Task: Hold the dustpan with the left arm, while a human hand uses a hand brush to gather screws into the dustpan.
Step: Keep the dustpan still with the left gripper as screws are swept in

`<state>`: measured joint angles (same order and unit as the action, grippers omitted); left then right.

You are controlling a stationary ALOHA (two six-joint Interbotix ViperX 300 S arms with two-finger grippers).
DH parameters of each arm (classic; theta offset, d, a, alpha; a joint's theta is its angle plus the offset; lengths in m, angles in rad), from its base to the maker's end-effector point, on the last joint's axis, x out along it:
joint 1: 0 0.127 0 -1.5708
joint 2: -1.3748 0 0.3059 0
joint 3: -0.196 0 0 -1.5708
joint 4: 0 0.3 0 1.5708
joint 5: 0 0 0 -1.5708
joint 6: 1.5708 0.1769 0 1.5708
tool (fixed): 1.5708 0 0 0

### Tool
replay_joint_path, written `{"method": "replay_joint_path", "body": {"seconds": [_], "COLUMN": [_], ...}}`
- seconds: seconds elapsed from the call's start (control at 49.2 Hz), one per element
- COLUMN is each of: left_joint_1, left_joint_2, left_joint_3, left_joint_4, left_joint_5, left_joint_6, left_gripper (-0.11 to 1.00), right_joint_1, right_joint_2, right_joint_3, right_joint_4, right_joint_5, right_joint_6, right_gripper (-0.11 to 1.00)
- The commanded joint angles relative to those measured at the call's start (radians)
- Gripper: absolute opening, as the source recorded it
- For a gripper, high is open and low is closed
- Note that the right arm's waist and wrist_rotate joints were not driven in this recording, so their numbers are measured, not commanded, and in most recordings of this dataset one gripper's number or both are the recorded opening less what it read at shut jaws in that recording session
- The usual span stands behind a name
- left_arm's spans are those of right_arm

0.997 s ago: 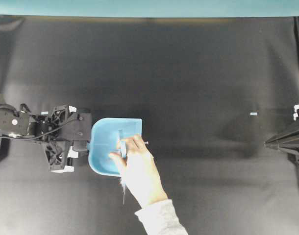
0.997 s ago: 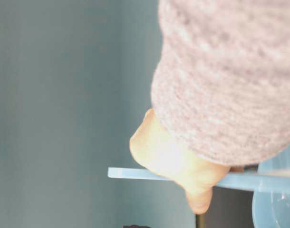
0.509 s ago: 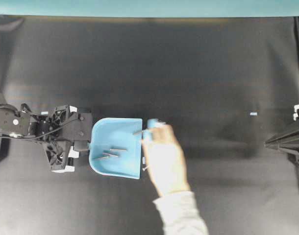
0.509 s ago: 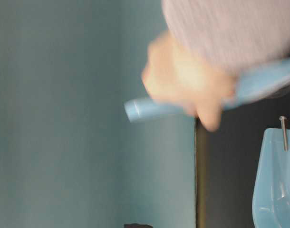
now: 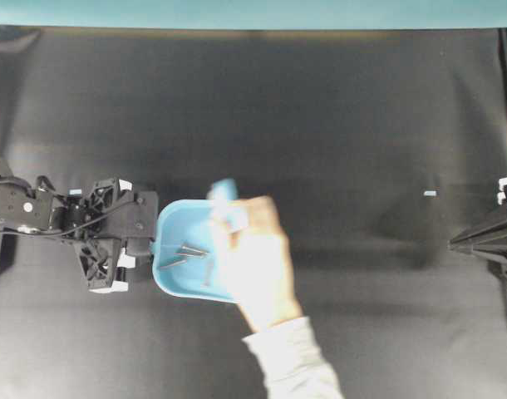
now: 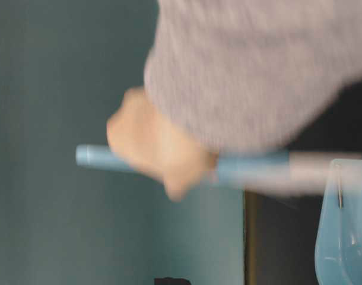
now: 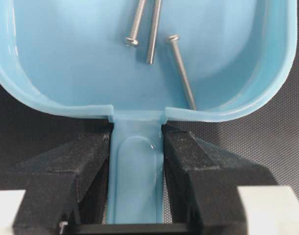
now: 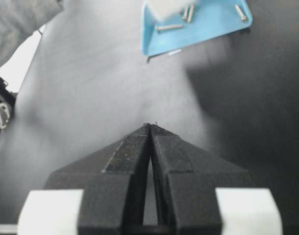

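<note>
The light blue dustpan [image 5: 172, 264] lies flat on the black mat, mouth to the right. My left gripper [image 5: 150, 247] is shut on its short handle [image 7: 137, 161], with the black fingers [image 7: 188, 156] pressed against both sides. Three screws [image 7: 181, 68] show inside the pan in the left wrist view. A blurred human hand [image 5: 255, 264] with a grey sleeve [image 5: 291, 366] covers the pan's right half and holds the hand brush [image 5: 223, 193]; its bristles are hidden. At table level the brush handle [image 6: 92, 155] pokes left out of the fist [image 6: 151, 145]. My right gripper [image 8: 150, 125] is shut and empty, far right [image 5: 453, 243].
A tiny pale blue speck [image 5: 430, 194] lies on the mat near the right arm. A teal wall [image 5: 253, 12] runs along the far edge. From the right wrist the dustpan [image 8: 208, 22] shows far ahead with screws [image 8: 170, 27] in it.
The hand and brush, just right of the pan's mouth half a second ago, have swept left over the pan again. Screws lie inside it. Neither arm has moved.
</note>
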<state>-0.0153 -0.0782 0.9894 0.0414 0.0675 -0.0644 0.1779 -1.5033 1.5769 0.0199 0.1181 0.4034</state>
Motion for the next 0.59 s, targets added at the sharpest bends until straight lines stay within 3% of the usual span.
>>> {"method": "replay_joint_path", "body": {"seconds": [0.0, 0.183, 0.57], "left_joint_1": [0.000, 0.000, 0.018], "left_joint_2": [-0.005, -0.003, -0.002], "left_joint_3": [-0.012, 0.003, 0.153], "left_joint_4": [0.003, 0.003, 0.003], "left_joint_5": [-0.009, -0.069, -0.443], "left_joint_6": [0.003, 0.006, 0.012], "left_gripper": [0.30, 0.30, 0.30], "right_joint_1": [0.000, 0.000, 0.000], "right_joint_2": [0.005, 0.005, 0.005], "right_joint_3": [-0.005, -0.003, -0.005], "right_joint_4": [-0.002, 0.000, 0.000], "right_joint_5": [-0.006, -0.005, -0.005], "right_joint_6": [0.000, 0.000, 0.000], "right_gripper": [0.00, 0.00, 0.00]}}
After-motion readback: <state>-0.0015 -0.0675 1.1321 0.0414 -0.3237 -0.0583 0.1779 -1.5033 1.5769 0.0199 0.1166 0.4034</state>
